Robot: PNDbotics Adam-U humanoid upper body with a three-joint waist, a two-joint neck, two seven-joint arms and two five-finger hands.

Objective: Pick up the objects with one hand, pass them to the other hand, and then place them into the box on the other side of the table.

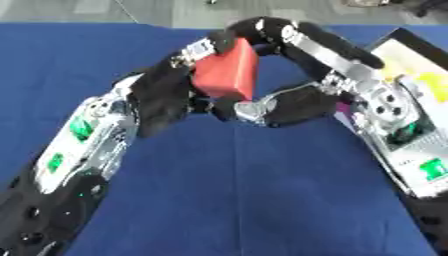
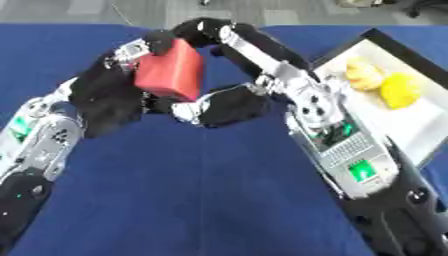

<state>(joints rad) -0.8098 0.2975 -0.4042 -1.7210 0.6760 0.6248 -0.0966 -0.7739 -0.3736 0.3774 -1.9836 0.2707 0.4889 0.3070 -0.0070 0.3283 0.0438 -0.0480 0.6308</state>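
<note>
Both hands meet mid-table on the red block: left hand clamped around it, right hand open around it (box at right holds yellow items).

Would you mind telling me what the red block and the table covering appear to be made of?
Red block: probably foam or plastic, with a matte, even colour, flat faces and no glare. Table covering: likely blue cloth or felt, dull with no reflections.

blue tablecloth | covers table | grey floor beyond far edge
</note>
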